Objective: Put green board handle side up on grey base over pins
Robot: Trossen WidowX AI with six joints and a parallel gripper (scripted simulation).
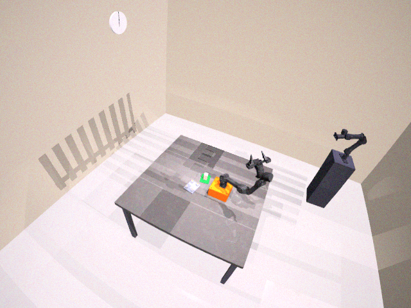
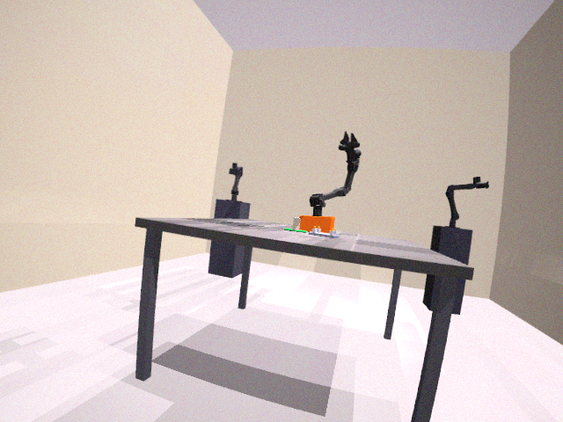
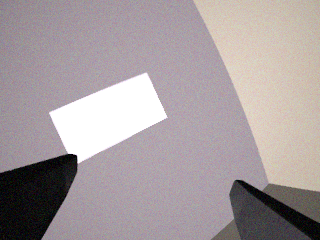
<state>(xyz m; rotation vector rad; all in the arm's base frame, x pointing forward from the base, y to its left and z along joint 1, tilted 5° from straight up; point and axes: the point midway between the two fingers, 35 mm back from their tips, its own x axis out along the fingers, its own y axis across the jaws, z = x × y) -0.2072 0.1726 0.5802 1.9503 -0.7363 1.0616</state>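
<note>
spread wide and pinching nothing, the claw (image 1: 257, 158) (image 2: 349, 137) (image 3: 156, 178) points upward, well apart from the green board (image 1: 203, 181) (image 2: 290, 229), flat beside the grey base (image 1: 189, 188) (image 2: 324, 235), likely light and stiff, best gripped by its handle (image 1: 205, 175) (image 2: 296, 222).

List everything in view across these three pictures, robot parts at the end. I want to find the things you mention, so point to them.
green board (image 1: 202, 181) (image 2: 296, 230): one, green, with a pale handle up, on the table
base with posts (image 1: 189, 189) (image 2: 325, 235): one, pale grey, beside the board
table (image 1: 212, 228) (image 2: 281, 243): one, grey, mid-room
block (image 1: 217, 194) (image 2: 317, 223): one, orange, under the main arm
pedestals (image 1: 328, 180) (image 2: 451, 245): two, dark, beyond the table
small arms (image 1: 355, 136) (image 2: 463, 186): two, black, on the pedestals
disc (image 1: 118, 22): one, white, on the wall
light panel (image 3: 108, 117): one, white, overhead
main arm (image 1: 243, 189) (image 2: 349, 179): one, black, on the block
fingers (image 1: 257, 158) (image 2: 348, 137): two, black, apart, pointing up
</note>
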